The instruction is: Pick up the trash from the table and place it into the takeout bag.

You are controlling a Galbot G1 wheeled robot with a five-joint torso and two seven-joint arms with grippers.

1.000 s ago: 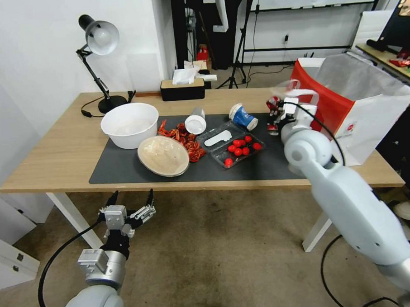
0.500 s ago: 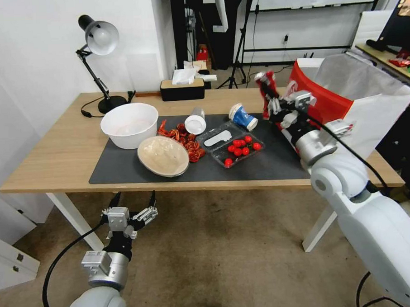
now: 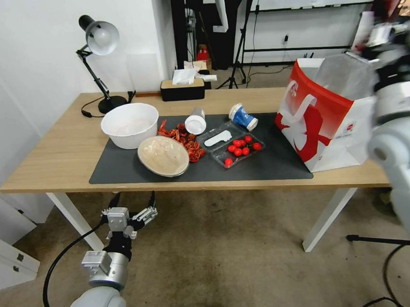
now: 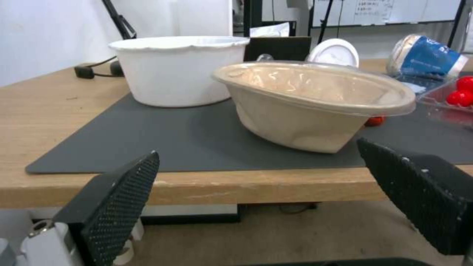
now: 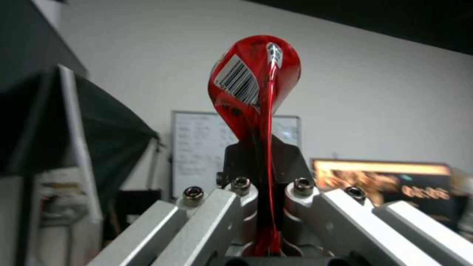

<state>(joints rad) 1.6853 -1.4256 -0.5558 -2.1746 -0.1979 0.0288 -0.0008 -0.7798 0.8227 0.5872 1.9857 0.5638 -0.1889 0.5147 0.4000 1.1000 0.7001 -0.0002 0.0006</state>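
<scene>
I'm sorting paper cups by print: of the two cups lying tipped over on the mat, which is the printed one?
The blue-and-white paper cup, nearer the takeout bag. The other, the white cup, is plain.

The left gripper (image 4: pixel 261 192), fingers (image 4: pixel 121 199) spread wide, hangs in front of the edge of the table (image 4: pixel 197 190); on the dark mat (image 4: pixel 147 140) a tilted beige bowl (image 4: pixel 310 103) sits beside a white bowl (image 4: pixel 172 70), with a blue-and-white paper cup (image 4: pixel 426 55) on its side behind
</scene>
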